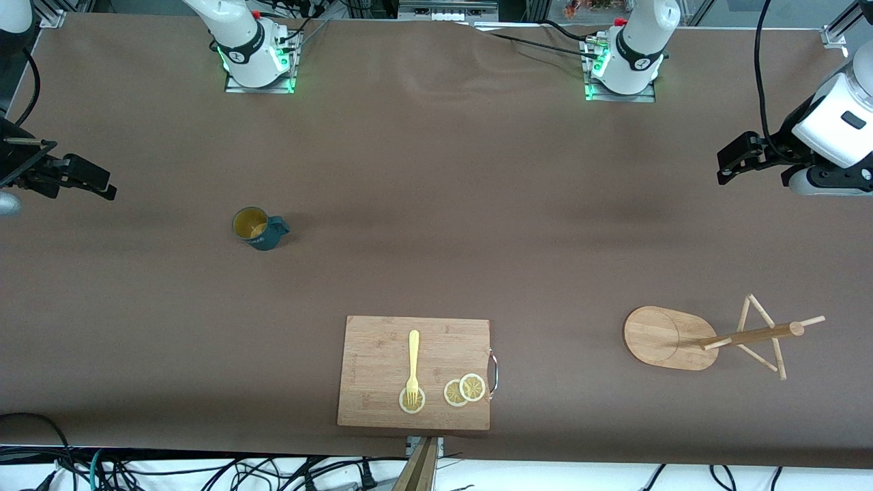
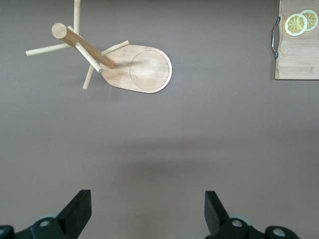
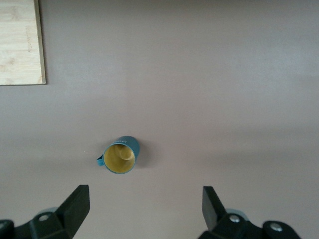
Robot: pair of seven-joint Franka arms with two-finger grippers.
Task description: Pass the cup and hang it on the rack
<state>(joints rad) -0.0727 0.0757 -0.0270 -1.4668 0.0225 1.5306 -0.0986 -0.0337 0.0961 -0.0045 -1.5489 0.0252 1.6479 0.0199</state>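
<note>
The dark teal cup (image 1: 258, 228) stands upright on the brown table toward the right arm's end, with its yellowish inside showing. It also shows in the right wrist view (image 3: 119, 157). The bamboo rack (image 1: 665, 337) stands toward the left arm's end, nearer to the front camera than the cup. Its post and pegs show in the left wrist view (image 2: 142, 69). My right gripper (image 1: 102, 185) is open and empty, up over the table's edge at the right arm's end (image 3: 144, 206). My left gripper (image 1: 724, 167) is open and empty, up over the table at the left arm's end (image 2: 148, 209).
A rectangular wooden cutting board (image 1: 375, 354) lies near the table's front edge, between cup and rack. It carries a yellow fork (image 1: 412, 361) and lemon slices (image 1: 465, 390). Its metal handle (image 1: 494, 372) faces the rack. Cables lie off the table's front edge.
</note>
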